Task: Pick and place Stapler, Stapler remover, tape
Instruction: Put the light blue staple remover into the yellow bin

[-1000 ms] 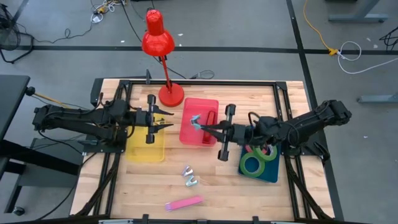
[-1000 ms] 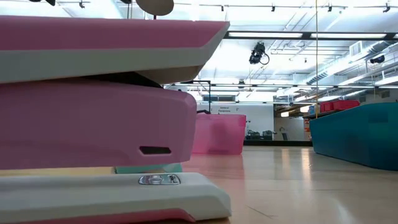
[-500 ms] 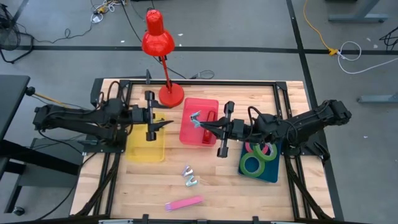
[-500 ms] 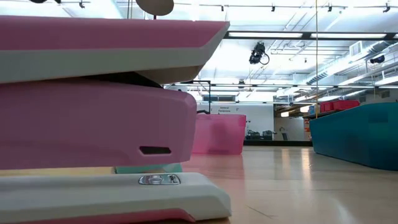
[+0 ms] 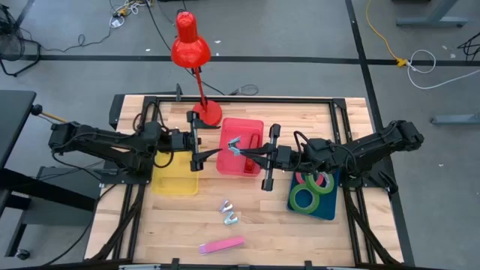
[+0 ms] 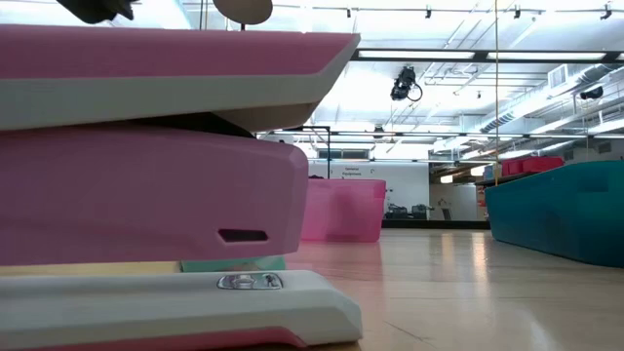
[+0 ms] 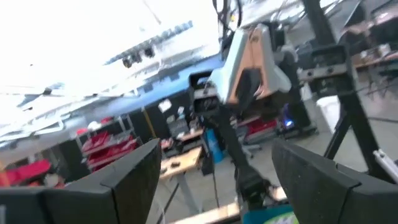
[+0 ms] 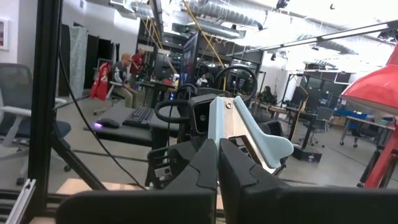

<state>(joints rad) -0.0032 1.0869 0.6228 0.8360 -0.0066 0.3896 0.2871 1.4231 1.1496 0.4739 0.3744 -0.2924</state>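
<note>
Left hand (image 5: 217,154) advanced to red bin (image 5: 251,166) | lamp (image 5: 191,45) behind

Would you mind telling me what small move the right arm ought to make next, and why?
Probably hold still and stay shut. The right pincer is shut on a light blue staple remover, poised over the pink bin, so releasing there should drop it in. The left pincer stands open nearby.
</note>
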